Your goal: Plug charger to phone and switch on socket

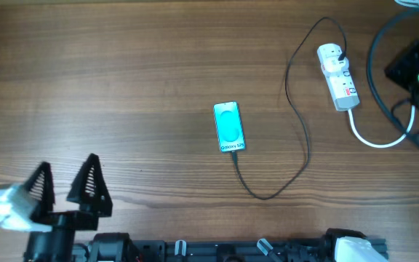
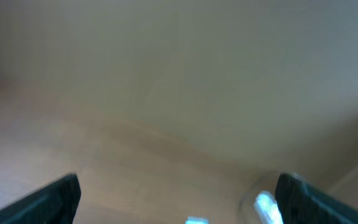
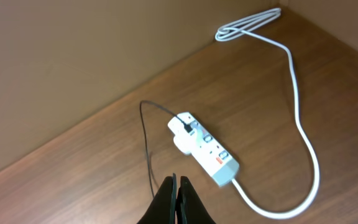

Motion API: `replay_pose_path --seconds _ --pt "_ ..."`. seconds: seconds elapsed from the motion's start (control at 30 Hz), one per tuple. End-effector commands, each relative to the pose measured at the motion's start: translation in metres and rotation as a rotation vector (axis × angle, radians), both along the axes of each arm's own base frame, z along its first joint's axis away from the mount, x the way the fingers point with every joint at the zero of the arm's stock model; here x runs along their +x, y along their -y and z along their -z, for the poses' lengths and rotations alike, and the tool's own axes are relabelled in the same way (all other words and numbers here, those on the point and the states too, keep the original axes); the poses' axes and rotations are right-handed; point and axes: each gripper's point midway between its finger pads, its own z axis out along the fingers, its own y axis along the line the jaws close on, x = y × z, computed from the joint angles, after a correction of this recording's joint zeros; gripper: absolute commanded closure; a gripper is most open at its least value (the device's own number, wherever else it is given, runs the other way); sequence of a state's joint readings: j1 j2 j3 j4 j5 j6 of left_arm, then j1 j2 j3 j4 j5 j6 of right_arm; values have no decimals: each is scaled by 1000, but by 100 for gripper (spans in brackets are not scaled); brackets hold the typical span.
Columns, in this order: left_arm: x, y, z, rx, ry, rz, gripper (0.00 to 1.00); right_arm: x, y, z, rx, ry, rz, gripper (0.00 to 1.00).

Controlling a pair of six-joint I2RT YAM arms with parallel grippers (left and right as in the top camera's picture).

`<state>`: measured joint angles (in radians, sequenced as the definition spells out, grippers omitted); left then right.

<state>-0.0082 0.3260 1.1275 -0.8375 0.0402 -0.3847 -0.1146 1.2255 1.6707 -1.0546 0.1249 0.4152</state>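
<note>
The phone lies flat mid-table, its cyan screen up. The charger cable runs from the phone's near end, loops right and goes up to a plug in the socket, a white strip at the back right. The right wrist view also shows the socket, its red switch and the cable. My right gripper is shut and empty, held above the table short of the socket. My left gripper is open and empty at the front left. The left wrist view is blurred, its fingers wide apart.
The socket's thick white cord curves off to the right and coils far back in the right wrist view. The right arm's dark body and black cables hang over the back right corner. A wall borders the table's far side.
</note>
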Motion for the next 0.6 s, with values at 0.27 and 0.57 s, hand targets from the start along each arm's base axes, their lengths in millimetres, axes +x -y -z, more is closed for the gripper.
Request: replay_pose_path --seconds 0.27,0.57 --pt "103 9 76 -66 188 52 0 -34 -23 -20 59 59 -92 96" --pt "123 14 207 -194 -17 68 0 -49 -32 -31 73 102 -127 96"
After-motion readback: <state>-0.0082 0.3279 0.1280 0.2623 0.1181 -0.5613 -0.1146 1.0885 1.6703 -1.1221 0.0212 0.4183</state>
